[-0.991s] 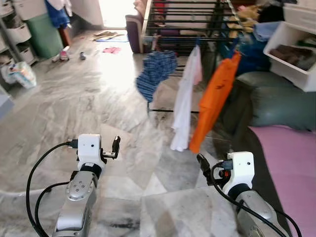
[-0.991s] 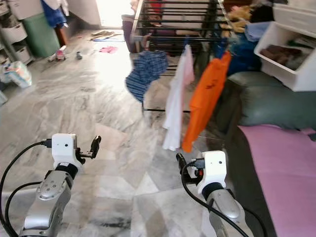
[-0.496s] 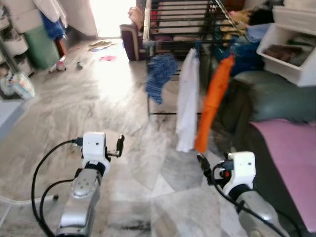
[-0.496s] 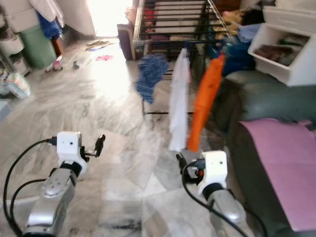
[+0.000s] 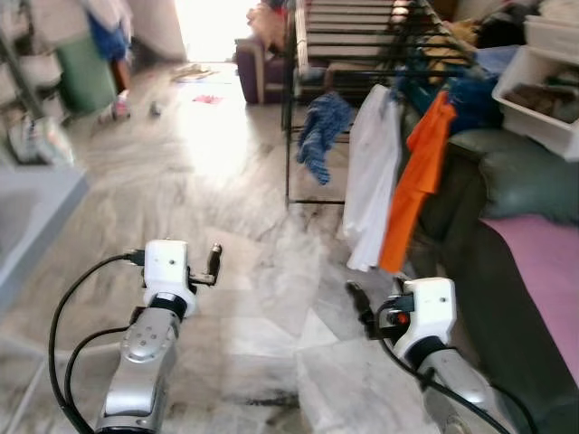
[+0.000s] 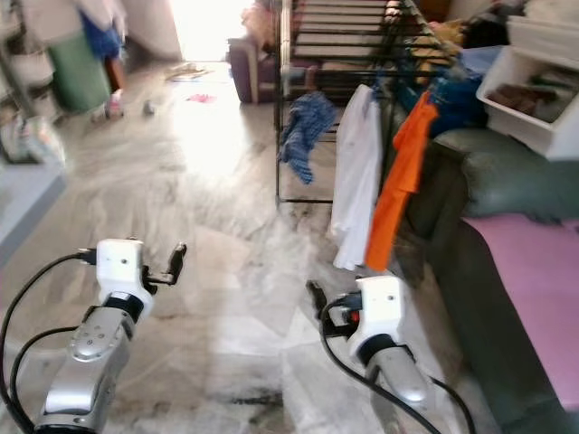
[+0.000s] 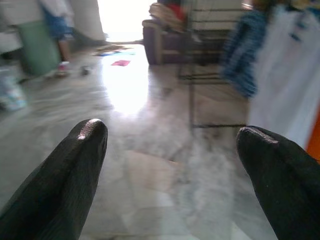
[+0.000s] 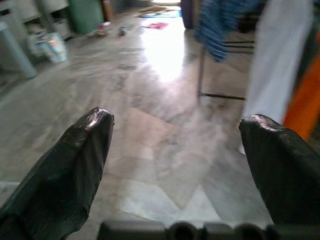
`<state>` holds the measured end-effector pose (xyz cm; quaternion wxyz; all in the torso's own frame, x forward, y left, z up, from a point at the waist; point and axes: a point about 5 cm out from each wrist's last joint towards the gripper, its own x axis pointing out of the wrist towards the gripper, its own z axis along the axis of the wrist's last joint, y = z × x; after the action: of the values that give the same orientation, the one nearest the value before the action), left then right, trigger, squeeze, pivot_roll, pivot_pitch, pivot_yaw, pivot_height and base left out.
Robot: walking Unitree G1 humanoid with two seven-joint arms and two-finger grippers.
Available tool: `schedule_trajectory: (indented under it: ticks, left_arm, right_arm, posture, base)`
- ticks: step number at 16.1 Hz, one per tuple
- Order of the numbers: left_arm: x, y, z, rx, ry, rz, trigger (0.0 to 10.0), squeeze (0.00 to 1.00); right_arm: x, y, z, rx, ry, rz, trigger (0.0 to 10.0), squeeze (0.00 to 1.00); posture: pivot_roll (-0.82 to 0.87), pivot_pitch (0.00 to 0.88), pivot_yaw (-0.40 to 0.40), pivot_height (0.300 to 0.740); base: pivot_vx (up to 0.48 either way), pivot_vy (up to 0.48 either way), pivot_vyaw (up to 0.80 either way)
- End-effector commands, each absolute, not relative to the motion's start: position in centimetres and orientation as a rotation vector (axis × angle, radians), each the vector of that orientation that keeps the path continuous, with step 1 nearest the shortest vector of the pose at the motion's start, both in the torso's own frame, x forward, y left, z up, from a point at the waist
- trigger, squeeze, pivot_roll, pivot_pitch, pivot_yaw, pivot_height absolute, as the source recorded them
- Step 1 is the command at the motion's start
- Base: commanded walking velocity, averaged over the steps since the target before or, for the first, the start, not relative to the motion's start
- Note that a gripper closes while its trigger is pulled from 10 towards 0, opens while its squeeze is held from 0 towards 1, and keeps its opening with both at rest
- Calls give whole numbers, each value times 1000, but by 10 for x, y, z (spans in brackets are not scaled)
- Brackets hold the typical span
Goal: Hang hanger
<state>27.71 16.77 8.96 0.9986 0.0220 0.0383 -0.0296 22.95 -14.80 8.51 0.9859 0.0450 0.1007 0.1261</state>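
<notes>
Left gripper [image 7: 170, 165]: held out low over the marble floor [image 5: 226, 181], fingers [image 7: 65, 175] spread wide apart, nothing between them
Right gripper [image 8: 177, 160]: also held forward above the floor, fingers [image 8: 70, 165] wide apart, empty
Drying rack [image 5: 362, 36]: black metal frame ahead and to the right, beyond both grippers
Garments on rack: orange shirt [image 5: 416, 185] hanging at the near end, white shirt [image 5: 371, 194] just beside it on the left, blue checked cloth [image 5: 321, 136] draped further left on a lower rail
Hanger: cannot be made out clearly; the shirts hang from the rack's top rail, tops of them too small and blurred to tell
Sofa [image 5: 516, 235]: dark green, to the right of the rack, with a pink sheet [image 5: 543, 271] spread over the near seat
White bin [image 5: 543, 104]: sits above the sofa back at the right edge, dark items inside
Far floor: small scattered items, a pink scrap [image 5: 206, 99] among them, near the bright doorway
Purple armchair [image 5: 258, 68]: behind the rack's left end
Left edge: green container [image 5: 86, 59] and blue clothing [image 5: 109, 36], blurred
Sharpness: head views slightly blurred
</notes>
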Motion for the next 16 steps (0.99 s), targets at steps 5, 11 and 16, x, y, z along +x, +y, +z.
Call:
schedule_trajectory:
  ticks: [5,11,16]
  left_arm:
    - [279,166,95,45,59,-58,10000,0]
    - [280,163,93,40,66,-62,10000,0]
    - [263,188,82,57,112,-21,10000,0]
  right_arm:
    - [232,-151,90,90,180,249,10000,0]
    - [234,-154,90,80,177,216,10000,0]
    - [242,-163,104,-38,107,122,10000,0]
  posture:
    - [-65,0,13,740]
    - [-66,0,13,740]
    - [-57,0,6,740]
  base:
    - [0,0,531]
    - [0,0,0]
    - [0,0,0]
